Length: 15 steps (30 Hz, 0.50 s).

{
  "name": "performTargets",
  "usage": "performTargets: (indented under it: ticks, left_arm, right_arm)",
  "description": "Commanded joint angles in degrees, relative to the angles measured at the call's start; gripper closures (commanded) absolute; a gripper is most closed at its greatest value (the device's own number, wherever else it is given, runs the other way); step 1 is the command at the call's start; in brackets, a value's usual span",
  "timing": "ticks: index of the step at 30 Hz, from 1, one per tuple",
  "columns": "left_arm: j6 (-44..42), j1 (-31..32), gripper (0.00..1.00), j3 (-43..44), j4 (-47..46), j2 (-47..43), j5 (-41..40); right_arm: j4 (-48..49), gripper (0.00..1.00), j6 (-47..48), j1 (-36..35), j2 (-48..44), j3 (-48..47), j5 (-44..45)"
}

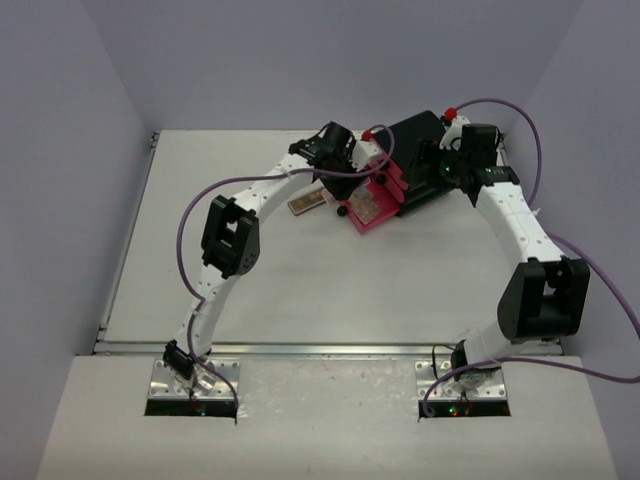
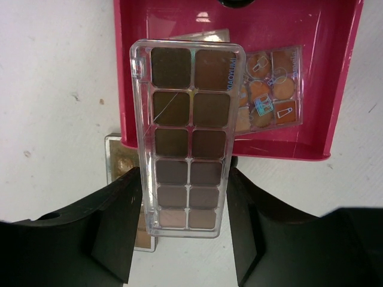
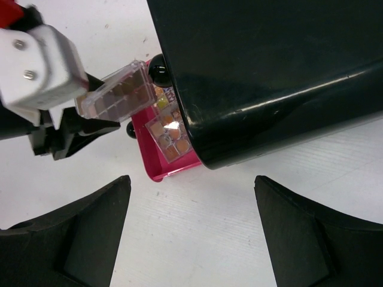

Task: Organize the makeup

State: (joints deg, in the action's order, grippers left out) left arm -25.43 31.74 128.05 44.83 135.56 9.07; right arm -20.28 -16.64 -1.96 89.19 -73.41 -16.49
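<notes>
The setting is a robotics laboratory test cell: a plain white table is enclosed by bare lavender-grey panel walls at 9, 12 and 3 o'clock, with no furniture or decoration. Two white-and-black arms, the left arm and the right arm, are bolted to metal base plates at 7 and 5 o'clock in the top view. Exposed purple cables loop along both arms, and a metal rail edges the table at 6 o'clock.

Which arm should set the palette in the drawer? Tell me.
Left. The left gripper holds the palette over the open drawer; the right gripper is open and empty beside the box.
</notes>
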Motion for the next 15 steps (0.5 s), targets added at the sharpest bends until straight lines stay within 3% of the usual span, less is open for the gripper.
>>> performTargets:
  ticks: [1,9,15]
  left_arm:
    - [1.3,1.2,0.98,1.0,-2.4,1.9,-1.2]
    - [5.3,1.3,1.00,-3.5,-6.8,-7.1,0.8]
    - [8.6,1.2,1.00,-8.5,-11.3,-12.5,2.6]
  right_arm:
    - [0.9,0.16,-0.8,0.2,-2.4,0.0,-0.1]
    - [7.8,0.20,-7.2,0.1,-8.2,4.4,-5.8]
    - [19.9,0.35,-21.2,-2.4,-15.0,16.9,-8.9]
